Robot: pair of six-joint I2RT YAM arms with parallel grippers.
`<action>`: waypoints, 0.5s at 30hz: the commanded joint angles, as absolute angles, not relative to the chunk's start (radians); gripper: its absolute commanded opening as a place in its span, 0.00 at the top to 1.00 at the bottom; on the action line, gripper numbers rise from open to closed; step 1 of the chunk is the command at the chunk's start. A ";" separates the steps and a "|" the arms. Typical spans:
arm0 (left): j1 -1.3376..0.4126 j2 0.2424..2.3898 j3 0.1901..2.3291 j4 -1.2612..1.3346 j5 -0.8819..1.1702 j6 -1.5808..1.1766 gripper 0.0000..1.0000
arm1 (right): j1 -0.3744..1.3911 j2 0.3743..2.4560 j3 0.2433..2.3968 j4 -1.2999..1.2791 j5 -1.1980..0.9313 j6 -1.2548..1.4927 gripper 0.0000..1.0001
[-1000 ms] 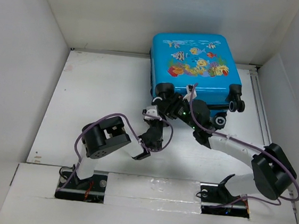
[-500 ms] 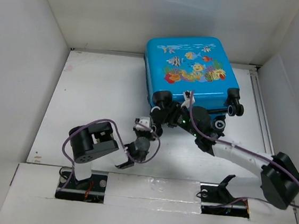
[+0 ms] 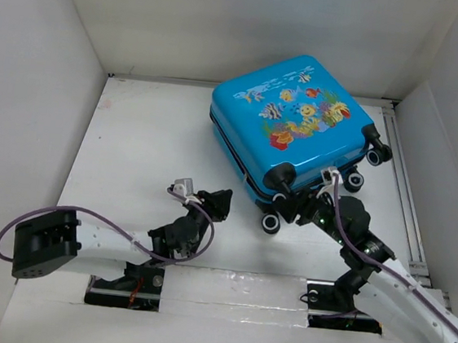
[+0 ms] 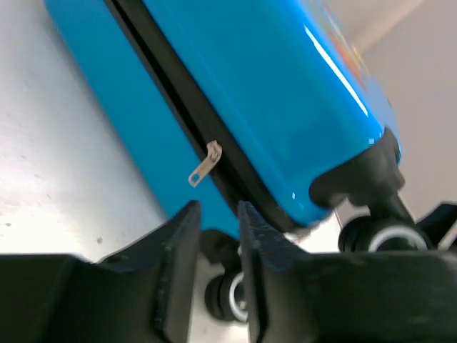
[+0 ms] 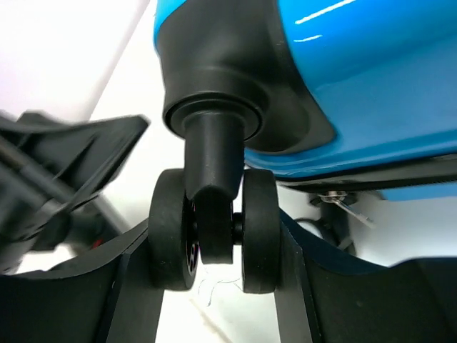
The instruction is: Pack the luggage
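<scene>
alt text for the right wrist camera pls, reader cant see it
Close-up of the right gripper gripping a black twin caster wheel of a bright blue suitcase, one dark finger pressed against each outer side of the wheel. A small silver zipper pull hangs below the shell at right, and the white table shows behind.

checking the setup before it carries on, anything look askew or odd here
The luggage lies closed, fish-side up, but skewed diagonally to the table edges. The right gripper is clamped on one corner wheel, an odd place to hold it. Nothing looks spilled or damaged.
</scene>
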State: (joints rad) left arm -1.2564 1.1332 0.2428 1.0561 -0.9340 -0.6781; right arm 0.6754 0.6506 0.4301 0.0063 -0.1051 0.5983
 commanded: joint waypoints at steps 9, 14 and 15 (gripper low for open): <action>-1.266 1.014 0.276 0.825 -0.640 -0.778 0.70 | 0.416 0.683 0.489 0.023 0.035 0.424 0.40; -1.266 0.934 0.276 0.795 -0.594 -0.723 0.60 | 0.407 0.557 0.399 0.038 -0.060 0.388 0.20; -1.266 0.934 0.291 0.773 -0.594 -0.713 0.58 | 0.407 0.490 0.370 0.050 -0.073 0.388 0.20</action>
